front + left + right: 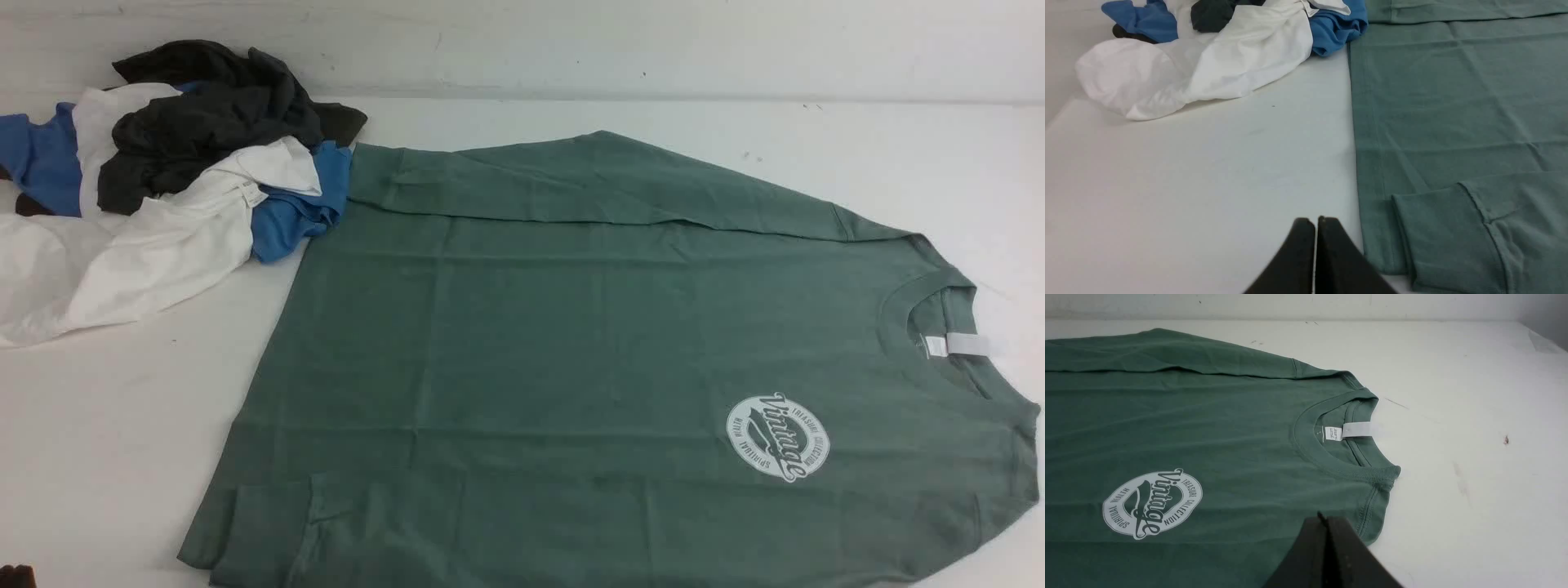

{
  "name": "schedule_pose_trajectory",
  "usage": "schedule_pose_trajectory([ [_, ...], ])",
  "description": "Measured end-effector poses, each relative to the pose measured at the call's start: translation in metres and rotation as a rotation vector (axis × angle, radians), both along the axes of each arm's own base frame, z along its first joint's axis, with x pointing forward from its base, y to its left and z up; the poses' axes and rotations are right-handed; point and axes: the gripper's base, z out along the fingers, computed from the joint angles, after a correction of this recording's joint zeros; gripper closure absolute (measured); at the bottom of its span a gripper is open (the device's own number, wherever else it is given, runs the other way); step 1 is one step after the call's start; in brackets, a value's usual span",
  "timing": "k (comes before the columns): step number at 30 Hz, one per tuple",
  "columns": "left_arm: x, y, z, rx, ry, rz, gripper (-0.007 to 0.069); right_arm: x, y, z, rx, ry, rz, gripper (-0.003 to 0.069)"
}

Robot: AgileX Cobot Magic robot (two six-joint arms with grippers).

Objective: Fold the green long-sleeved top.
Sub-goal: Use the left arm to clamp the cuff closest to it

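Observation:
The green long-sleeved top [571, 343] lies flat on the white table, neck to the right and hem to the left, with its round white logo [777, 437] facing up. Both sleeves are folded in over the body. A sleeve cuff [1437, 232] lies near the hem. My left gripper [1316, 222] is shut and empty over bare table, just beside the hem corner. Above the shoulder, below the ribbed collar [1343, 457] and white neck label [1357, 429], my right gripper [1323, 519] is shut and holds nothing. Only the tip of my left gripper shows in the front view, at the bottom left corner.
A heap of other garments [163, 180], white, blue and dark grey, lies at the back left, touching the top's far hem corner; in the left wrist view the heap [1224, 53] shows too. A wall [571, 41] runs behind the table [98, 425].

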Motion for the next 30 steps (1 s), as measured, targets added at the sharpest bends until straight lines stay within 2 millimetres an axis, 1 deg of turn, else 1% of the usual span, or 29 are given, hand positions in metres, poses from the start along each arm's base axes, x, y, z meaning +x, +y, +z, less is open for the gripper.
schedule_pose_trajectory([
  [21, 0.001, 0.0, 0.001, -0.004, -0.017, 0.002, 0.0629, 0.0, 0.0, 0.0, 0.0, 0.0, 0.0, 0.0673],
  [23, 0.001, 0.0, 0.002, -0.031, -0.036, 0.004, 0.0629, 0.0, 0.0, 0.0, 0.0, 0.0, 0.0, 0.0673],
  [25, 0.003, -0.002, 0.008, -0.133, -0.105, 0.011, 0.0629, 0.0, 0.0, 0.0, 0.0, 0.0, 0.0, 0.0673],
  [26, 0.003, -0.002, 0.008, -0.14, -0.105, 0.012, 0.0629, 0.0, 0.0, 0.0, 0.0, 0.0, 0.0, 0.0673],
  [30, 0.004, -0.003, 0.019, -0.364, -0.218, 0.029, 0.0629, 0.0, 0.0, 0.0, 0.0, 0.0, 0.0, 0.0673],
])
